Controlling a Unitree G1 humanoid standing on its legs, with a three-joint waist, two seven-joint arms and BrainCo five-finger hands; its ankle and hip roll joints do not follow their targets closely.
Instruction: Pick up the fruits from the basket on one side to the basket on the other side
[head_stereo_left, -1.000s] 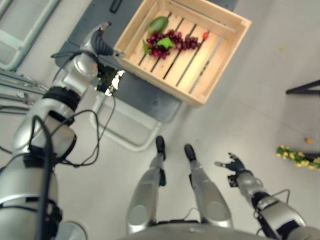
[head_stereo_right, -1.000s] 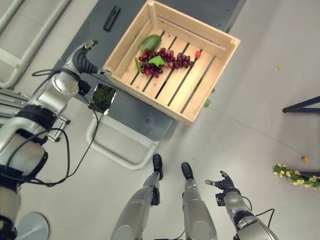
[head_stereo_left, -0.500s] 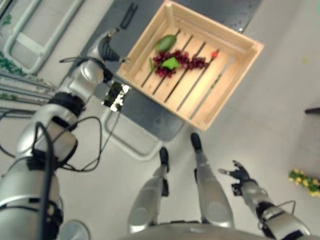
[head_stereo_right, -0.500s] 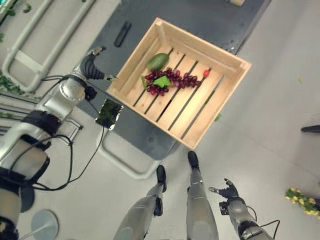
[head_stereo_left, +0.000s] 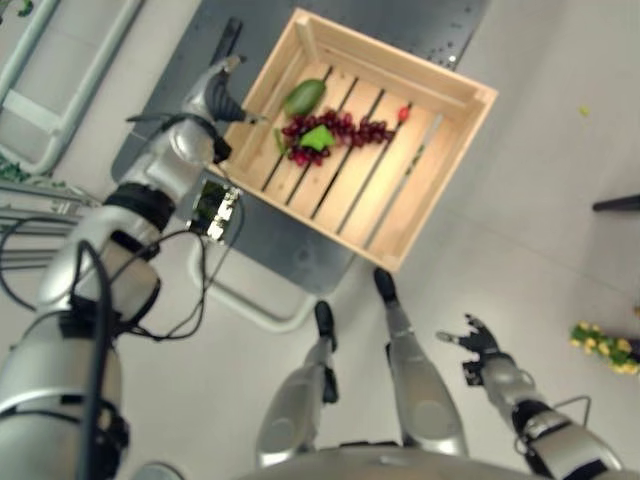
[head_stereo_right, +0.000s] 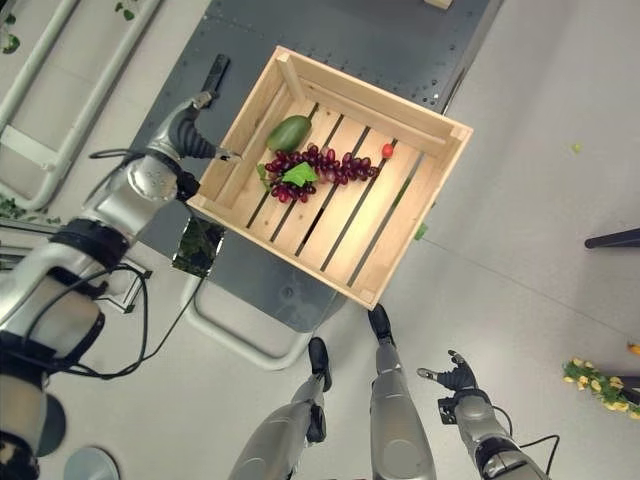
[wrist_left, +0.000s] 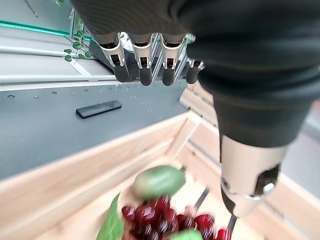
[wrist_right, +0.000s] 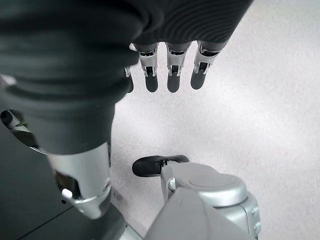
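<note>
A wooden slatted crate (head_stereo_right: 415, 215) stands on a dark grey platform. In it lie a green oval fruit (head_stereo_right: 288, 132), a bunch of red grapes (head_stereo_right: 322, 167) with a green leaf, and a small red fruit (head_stereo_right: 387, 150). My left hand (head_stereo_right: 188, 128) hovers at the crate's left wall, open with fingers (wrist_left: 145, 65) straight and nothing held. Its wrist view looks past them at the green fruit (wrist_left: 159, 182) and the grapes (wrist_left: 165, 220). My right hand (head_stereo_right: 455, 378) hangs low on the right over the floor, open and empty, fingers (wrist_right: 172, 70) spread.
The dark grey platform (head_stereo_right: 380, 40) carries a flat black bar (head_stereo_right: 214, 74) beyond the crate's left side. A white tubular frame (head_stereo_right: 240, 345) sticks out below the platform. Yellow flowers (head_stereo_right: 600, 380) lie on the floor at the right, near a black stand leg (head_stereo_right: 612, 240).
The whole picture has shifted, so the camera moved. My left hand stays by the crate's left wall, now a little nearer the green fruit. The right hand hangs as before.
</note>
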